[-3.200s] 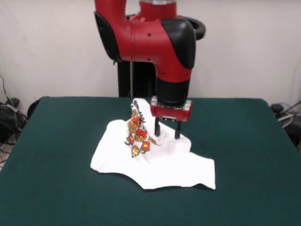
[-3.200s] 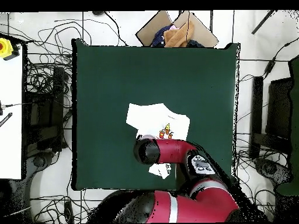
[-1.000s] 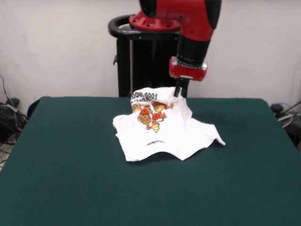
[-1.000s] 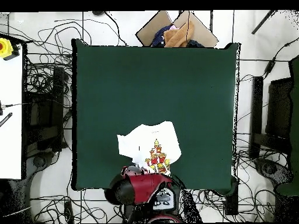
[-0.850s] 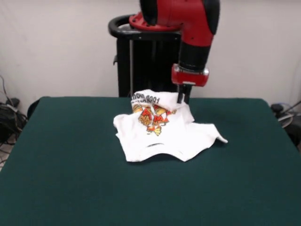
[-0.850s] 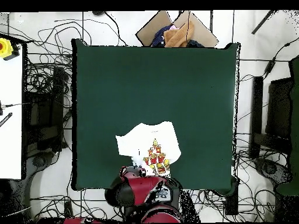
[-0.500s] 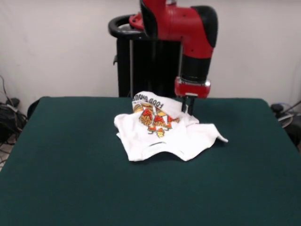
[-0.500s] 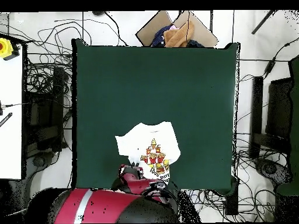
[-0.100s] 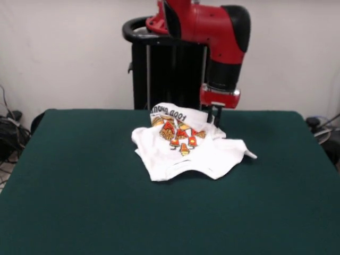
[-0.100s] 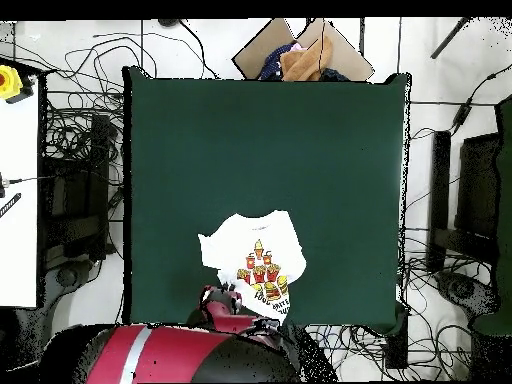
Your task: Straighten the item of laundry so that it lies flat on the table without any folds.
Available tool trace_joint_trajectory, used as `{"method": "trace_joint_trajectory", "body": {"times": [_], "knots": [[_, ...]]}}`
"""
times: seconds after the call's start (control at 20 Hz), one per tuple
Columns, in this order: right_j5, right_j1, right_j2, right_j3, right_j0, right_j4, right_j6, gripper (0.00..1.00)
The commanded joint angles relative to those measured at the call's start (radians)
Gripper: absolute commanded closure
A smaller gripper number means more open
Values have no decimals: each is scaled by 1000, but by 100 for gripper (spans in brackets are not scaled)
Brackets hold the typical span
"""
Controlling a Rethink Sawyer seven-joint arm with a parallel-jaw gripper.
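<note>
The item of laundry [image 9: 186,146] is a small white T-shirt with red and orange food cartoons and black lettering. It lies rumpled on the dark green table [image 9: 79,202], near the far edge in the front view. Its far hem is raised where my gripper [image 9: 215,118] holds it with its fingers shut. A sleeve sticks out to the right. In the overhead view the item of laundry [image 10: 255,262] lies close to the table's [image 10: 260,150] bottom edge, and the red arm [image 10: 200,350] covers the gripper.
The black pedestal [image 9: 164,74] stands just behind the shirt. In the overhead view, a cardboard box of clothes [image 10: 300,55] sits past the table's top edge. A white side table [image 10: 15,180] stands at the left. Cables cover the floor around.
The gripper has dragged the shirt toward the robot's side of the table, then sunk lower and drifted slightly right in the front view. The printed side now faces up and lies lower.
</note>
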Motion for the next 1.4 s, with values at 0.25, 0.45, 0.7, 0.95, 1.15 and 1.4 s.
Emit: {"method": "trace_joint_trajectory", "body": {"times": [0.25,0.45,0.7,0.95,1.15,1.4], "knots": [[55,-25,208,74,29,200,366,100],[31,-15,225,58,-10,184,338,0],[124,-94,224,25,-137,136,249,0],[179,-203,168,7,-184,113,160,0],[149,-236,134,-6,-206,96,144,0],[103,-213,136,-45,-259,55,126,0]]}}
